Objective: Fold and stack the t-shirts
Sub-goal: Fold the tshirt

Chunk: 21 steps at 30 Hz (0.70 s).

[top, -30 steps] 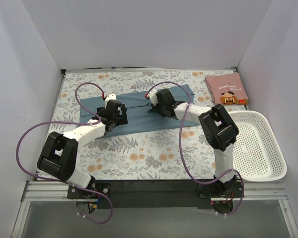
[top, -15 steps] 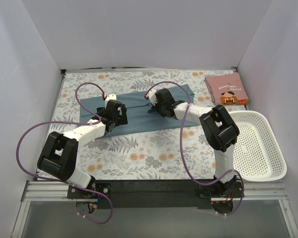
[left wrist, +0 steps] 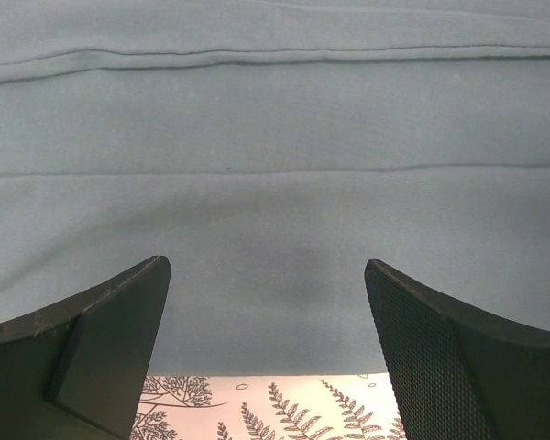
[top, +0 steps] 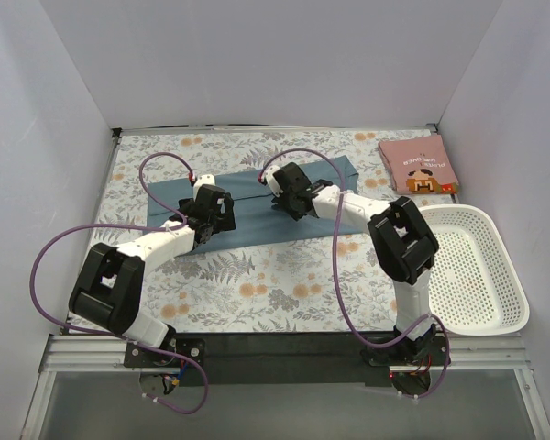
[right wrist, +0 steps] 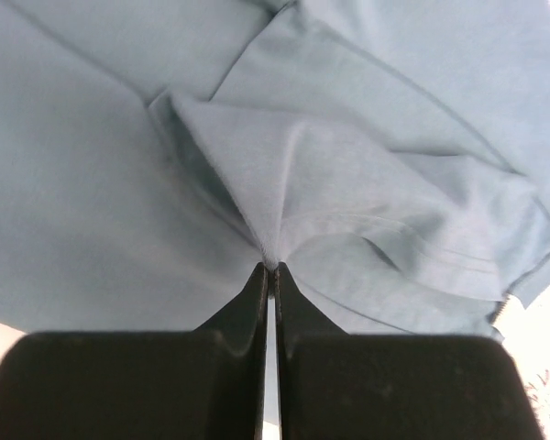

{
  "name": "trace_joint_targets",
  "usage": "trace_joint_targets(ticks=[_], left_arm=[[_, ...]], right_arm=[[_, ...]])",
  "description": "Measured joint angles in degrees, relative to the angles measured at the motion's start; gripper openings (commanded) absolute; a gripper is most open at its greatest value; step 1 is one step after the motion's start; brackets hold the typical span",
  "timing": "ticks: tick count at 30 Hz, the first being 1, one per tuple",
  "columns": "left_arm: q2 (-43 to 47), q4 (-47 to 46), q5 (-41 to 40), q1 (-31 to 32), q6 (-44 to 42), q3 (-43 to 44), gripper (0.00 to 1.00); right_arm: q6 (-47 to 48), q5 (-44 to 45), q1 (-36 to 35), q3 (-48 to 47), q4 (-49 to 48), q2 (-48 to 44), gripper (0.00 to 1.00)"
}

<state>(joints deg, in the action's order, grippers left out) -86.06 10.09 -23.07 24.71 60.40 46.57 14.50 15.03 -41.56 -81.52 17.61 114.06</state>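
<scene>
The teal-blue t-shirt (top: 247, 197) lies as a long folded band across the middle of the floral table cloth. My right gripper (top: 282, 189) is shut on a pinched fold of it (right wrist: 284, 197) and holds that fold lifted over the band's right half. My left gripper (top: 211, 213) is open and empty, its fingers (left wrist: 119, 312) spread just above the shirt's near edge (left wrist: 257, 238). The pink t-shirt (top: 418, 166) with the cartoon print lies folded at the back right corner.
A white perforated basket (top: 472, 266) stands at the right edge, beside the right arm. The floral table cloth (top: 257, 284) covers the table. White walls close in the back and both sides.
My right gripper has risen a little, lifting the pinched teal cloth. The left arm has not moved.
</scene>
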Motion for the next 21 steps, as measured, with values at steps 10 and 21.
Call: trace_joint_targets(ticks=[10, 21], left_arm=[[-0.87, 0.28, 0.42, 0.00, 0.00, 0.31, 0.87], [-0.90, 0.68, 1.38, 0.00, 0.35, 0.50, 0.87]], right_arm=[[-0.87, 1.97, -0.15, -8.33, 9.01, 1.68, 0.12], [-0.92, -4.13, 0.20, -9.01, 14.36, 3.10, 0.33]])
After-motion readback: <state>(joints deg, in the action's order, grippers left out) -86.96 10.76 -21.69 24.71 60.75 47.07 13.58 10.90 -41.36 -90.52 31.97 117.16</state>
